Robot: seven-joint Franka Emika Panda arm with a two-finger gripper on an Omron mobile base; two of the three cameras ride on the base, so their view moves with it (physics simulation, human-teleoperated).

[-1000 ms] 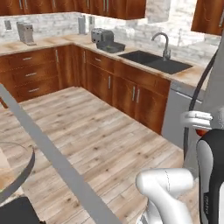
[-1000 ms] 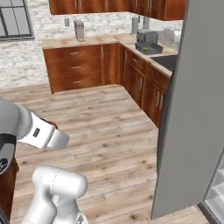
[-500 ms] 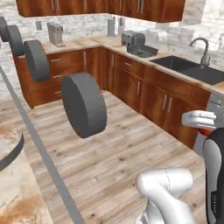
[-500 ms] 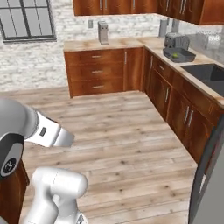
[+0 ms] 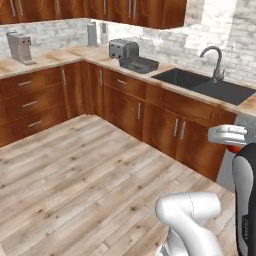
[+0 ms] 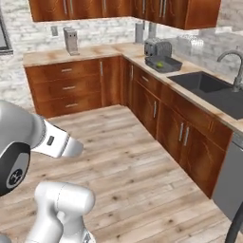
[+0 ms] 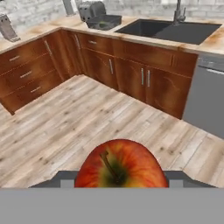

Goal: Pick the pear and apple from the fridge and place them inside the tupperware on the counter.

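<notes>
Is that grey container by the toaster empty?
No. The tupperware holds something small and yellow-green, likely the pear, seen in the right base view.

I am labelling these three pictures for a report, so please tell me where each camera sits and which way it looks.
Left base view: behind the arm on its left, facing the counter, sink and tupperware; white arm at lower right.
Right base view: behind on its right, facing the same counter corner; arm at lower left.
Hand view: on the hand, looking along the gripper at the cabinets; the apple sits between its fingers.
All three share the sink, toaster and tupperware.
</notes>
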